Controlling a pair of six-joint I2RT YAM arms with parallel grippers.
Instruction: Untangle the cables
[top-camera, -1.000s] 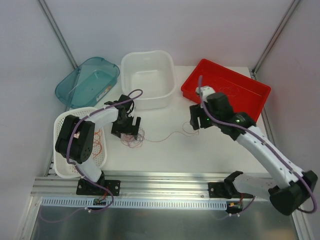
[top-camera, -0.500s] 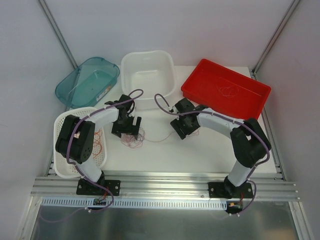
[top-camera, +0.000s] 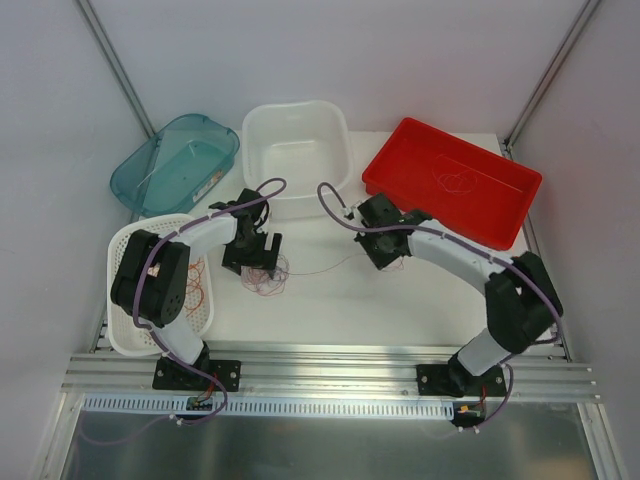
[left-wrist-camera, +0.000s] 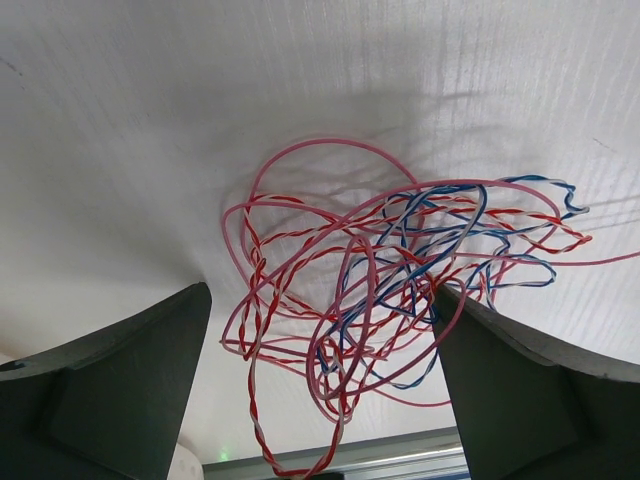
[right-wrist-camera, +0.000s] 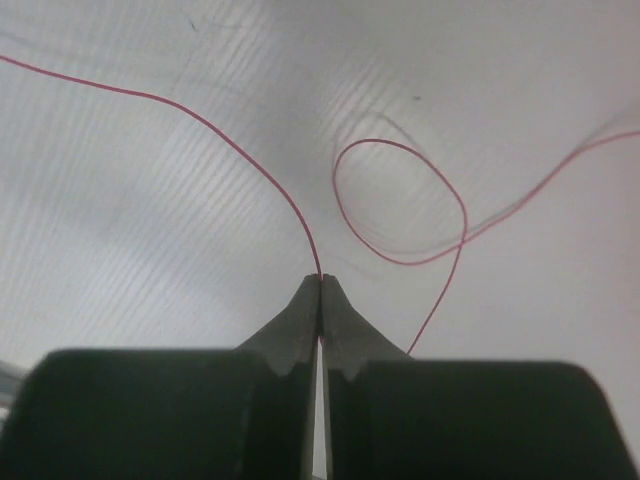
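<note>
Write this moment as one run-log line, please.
left jaws: open above the wire tangle | right jaws: shut on one red wire | tangle: not yet undone

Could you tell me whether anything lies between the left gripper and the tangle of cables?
Nothing visible does: the left gripper hangs open directly over the tangle of cables on the white table.

We look down from above and behind the arm bases, taking in the whole table from afar. Our left wrist camera sits low, facing the tabletop past the left gripper at the tangle of cables, which the top view also holds, small. Our right wrist camera peers closer still, past the right gripper at one red strand
</note>
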